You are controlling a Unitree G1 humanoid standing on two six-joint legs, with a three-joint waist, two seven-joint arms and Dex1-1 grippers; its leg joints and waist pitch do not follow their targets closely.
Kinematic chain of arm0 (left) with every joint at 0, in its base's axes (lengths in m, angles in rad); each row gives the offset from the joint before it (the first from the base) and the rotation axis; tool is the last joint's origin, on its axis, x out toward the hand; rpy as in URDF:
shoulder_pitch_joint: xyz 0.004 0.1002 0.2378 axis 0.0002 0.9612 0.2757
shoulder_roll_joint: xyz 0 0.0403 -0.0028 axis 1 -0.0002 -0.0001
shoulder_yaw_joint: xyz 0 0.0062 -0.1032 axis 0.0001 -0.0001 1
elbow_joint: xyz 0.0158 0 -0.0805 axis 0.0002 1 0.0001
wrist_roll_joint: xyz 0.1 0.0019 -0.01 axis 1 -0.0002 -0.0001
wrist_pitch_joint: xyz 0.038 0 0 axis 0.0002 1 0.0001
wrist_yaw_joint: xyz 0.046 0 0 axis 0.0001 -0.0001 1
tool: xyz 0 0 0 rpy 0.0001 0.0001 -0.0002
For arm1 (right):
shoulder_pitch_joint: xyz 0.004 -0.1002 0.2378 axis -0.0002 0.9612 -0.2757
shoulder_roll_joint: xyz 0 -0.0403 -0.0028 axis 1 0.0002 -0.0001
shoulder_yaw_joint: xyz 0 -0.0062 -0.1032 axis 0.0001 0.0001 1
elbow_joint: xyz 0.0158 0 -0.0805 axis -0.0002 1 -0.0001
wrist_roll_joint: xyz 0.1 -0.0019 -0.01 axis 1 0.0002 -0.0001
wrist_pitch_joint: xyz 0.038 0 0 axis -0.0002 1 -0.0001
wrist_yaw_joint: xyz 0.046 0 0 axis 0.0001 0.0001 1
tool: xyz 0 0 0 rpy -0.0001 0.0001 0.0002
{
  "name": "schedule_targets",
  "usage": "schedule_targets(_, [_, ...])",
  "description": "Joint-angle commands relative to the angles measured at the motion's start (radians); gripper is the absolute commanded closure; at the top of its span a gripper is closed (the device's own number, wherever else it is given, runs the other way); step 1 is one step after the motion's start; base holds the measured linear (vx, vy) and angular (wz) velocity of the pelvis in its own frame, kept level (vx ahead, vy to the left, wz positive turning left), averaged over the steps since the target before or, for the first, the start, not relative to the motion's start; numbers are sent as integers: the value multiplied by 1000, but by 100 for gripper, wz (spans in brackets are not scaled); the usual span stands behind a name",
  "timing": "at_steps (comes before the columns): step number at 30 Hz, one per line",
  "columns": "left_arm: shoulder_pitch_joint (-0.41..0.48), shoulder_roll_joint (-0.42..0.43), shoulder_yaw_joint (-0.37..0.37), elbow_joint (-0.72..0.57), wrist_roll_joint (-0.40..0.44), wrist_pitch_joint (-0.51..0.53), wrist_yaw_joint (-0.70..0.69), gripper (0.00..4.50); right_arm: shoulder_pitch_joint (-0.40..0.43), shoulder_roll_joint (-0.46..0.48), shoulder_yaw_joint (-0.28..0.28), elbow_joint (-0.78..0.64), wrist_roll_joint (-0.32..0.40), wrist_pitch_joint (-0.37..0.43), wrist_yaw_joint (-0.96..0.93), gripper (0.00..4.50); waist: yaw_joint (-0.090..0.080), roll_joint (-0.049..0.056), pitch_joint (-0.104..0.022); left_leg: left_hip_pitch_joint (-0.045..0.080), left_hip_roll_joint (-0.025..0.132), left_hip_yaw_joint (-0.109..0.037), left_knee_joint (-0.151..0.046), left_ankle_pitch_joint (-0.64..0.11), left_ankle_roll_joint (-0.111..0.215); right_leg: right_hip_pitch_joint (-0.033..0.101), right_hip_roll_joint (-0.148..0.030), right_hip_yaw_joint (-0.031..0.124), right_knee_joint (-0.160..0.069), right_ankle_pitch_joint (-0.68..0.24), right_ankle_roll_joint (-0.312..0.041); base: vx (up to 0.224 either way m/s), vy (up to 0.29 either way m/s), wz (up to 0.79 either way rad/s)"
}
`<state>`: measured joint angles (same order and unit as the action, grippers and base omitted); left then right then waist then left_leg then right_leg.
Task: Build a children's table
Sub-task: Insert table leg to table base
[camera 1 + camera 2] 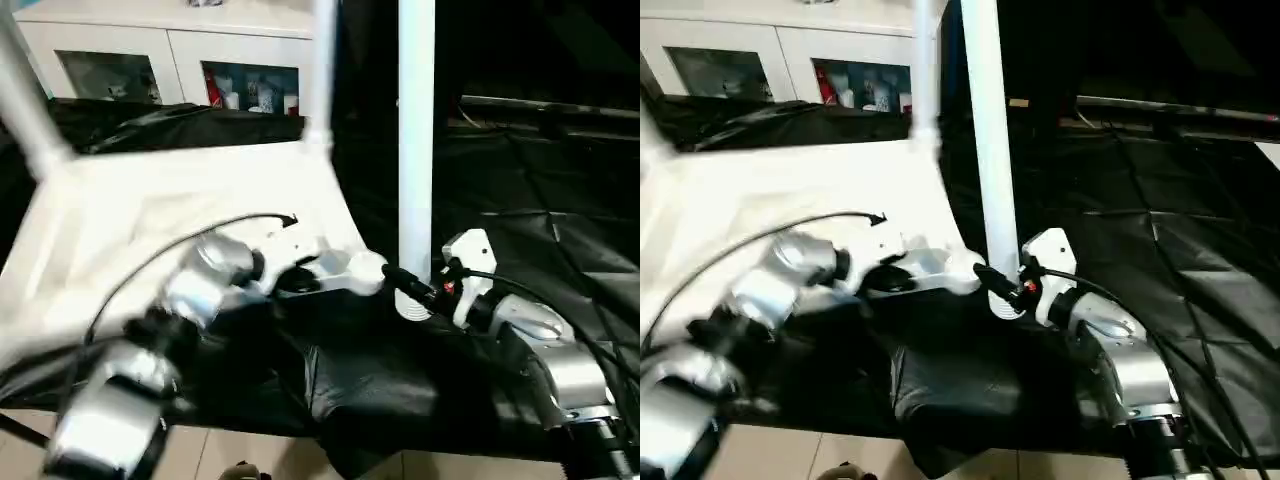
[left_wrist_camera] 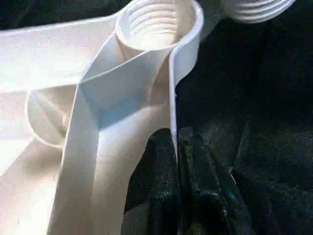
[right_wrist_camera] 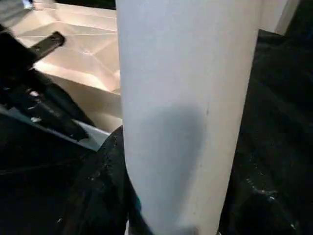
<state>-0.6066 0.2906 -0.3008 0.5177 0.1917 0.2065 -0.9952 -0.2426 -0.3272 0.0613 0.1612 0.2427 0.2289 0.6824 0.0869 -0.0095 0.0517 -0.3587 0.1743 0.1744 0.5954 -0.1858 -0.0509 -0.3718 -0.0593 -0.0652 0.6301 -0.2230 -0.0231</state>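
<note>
now fitting a leg (image 1: 416, 140), held upright at centre frame by the right gripper (image 1: 432, 288) clamped round its base, beside the upturned tabletop (image 1: 150, 230) at left, pinched at its edge by the closed left gripper (image 2: 176, 161); next, likely seating the leg's threaded end in the empty corner socket (image 2: 156, 22).

The white plastic tabletop (image 1: 170, 215) lies upside down on the black-covered worktop (image 1: 540, 250), its ribbed underside facing up, taking up the 9 to 11 o'clock part of the scene. Two white tubular legs already stand in its far corner sockets: one (image 1: 22, 100) at 10 o'clock, leaning outward, the other (image 1: 321, 70) at 12 o'clock, upright. At the tabletop's near right corner, a round threaded socket (image 2: 159, 22) is open, with flat ribs running from it. A third leg (image 1: 416, 140) stands upright just beside that corner, at about 1 o'clock, its lower threaded end (image 2: 257, 9) close to the socket but not in it.
</note>
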Motion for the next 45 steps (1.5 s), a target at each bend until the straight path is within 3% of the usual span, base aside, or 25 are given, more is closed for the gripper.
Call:
schedule_targets(1, [38,8,-25,5,11,-18,1,448,-24,4,-14,-7,15,10,-6,259,1,-14,-55,1,61,-23,-73,-166,56,33,-99,59,-96,-216,-173,0,0,0])
schedule_targets(3, [70,21,-29,-42,-4,-72,-18,448,-41,29,-46,-17,69,59,-10,259,1,-19,-59,-1,62,-22,-71,-145,62,34,-99,59,-90,-173,-179,0,0,0])
schedule_targets(5, [75,45,-52,-41,18,-115,-25,448,-51,42,-64,-25,102,83,-10,259,1,-15,-64,-4,62,-22,-67,-91,83,34,-96,58,-78,-76,-194,0,0,0])
schedule_targets(7, [68,48,-49,-22,14,-127,-28,448,-54,44,-67,-29,110,88,-8,259,0,-16,-61,-5,61,-20,-68,-86,88,32,-94,57,-76,-52,-201,0,0,0])
schedule_targets(8, [64,45,-42,-16,5,-130,-26,403,-55,42,-66,-28,109,87,-6,259,0,-17,-60,-3,61,-19,-67,-96,83,32,-95,57,-77,-59,-202,0,0,0])
schedule_targets(12, [41,34,-2,-6,-39,-54,-35,379,-52,36,-65,-34,111,88,9,259,0,-21,-55,-1,62,-18,-71,-136,58,31,-99,58,-87,-149,-191,0,0,0])
schedule_targets(15, [27,38,4,27,-54,-49,-44,379,-53,37,-71,-45,123,102,14,259,0,-21,-53,-1,60,-18,-72,-138,52,30,-98,59,-90,-171,-179,0,0,0])
schedule_targets(20, [10,43,14,63,-73,-37,-54,379,-55,40,-80,-74,149,119,22,259,1,-21,-56,-1,61,-19,-71,-120,57,32,-99,59,-84,-127,-183,0,0,0])
schedule_targets(23, [8,50,21,63,-80,-15,-60,379,-53,42,-97,-106,199,143,38,259,1,-21,-55,-1,62,-19,-71,-122,57,32,-99,59,-85,-125,-187,0,0,0])
schedule_targets(24, [9,53,24,60,-84,-10,-63,415,-49,39,-101,-118,213,151,45,259,2,-21,-56,-1,62,-19,-71,-122,59,34,-101,59,-84,-125,-189,0,0,0])
schedule_targets(26, [14,58,21,55,-89,-7,-69,415,-45,38,-107,-131,226,156,49,259,1,-22,-55,-2,62,-19,-72,-123,58,33,-100,59,-85,-138,-185,0,0,0])
schedule_targets(30, [20,65,6,60,-85,-12,-71,444,-60,51,-121,-121,222,143,24,259,-3,-21,-56,-2,61,-19,-72,-120,52,32,-100,59,-85,-136,-185,0,0,0])
schedule_targets(33, [28,77,-25,50,-49,-28,-64,444,-125,80,-126,-19,150,90,-81,259,-10,-24,-54,0,60,-18,-73,-130,34,28,-100,58,-88,-166,-190,0,0,0])
schedule_targets(35, [29,78,-27,47,-48,-27,-64,444,-128,81,-125,-13,150,94,-84,259,-9,-19,-53,3,61,-17,-74,-139,29,27,-99,61,-89,-183,-186,0,0,0])
schedule_targets(38, [24,67,-9,45,-72,-28,-58,449,-162,100,-102,48,152,105,-59,260,-9,-22,-56,1,61,-18,-74,-126,34,31,-98,60,-84,-129,-195,0,0,0])
schedule_targets(45, [23,62,-1,56,-89,-49,-49,450,-207,118,-70,118,146,122,-35,261,-9,-28,-55,1,62,-18,-75,-132,34,32,-101,59,-84,-147,-199,0,0,0])
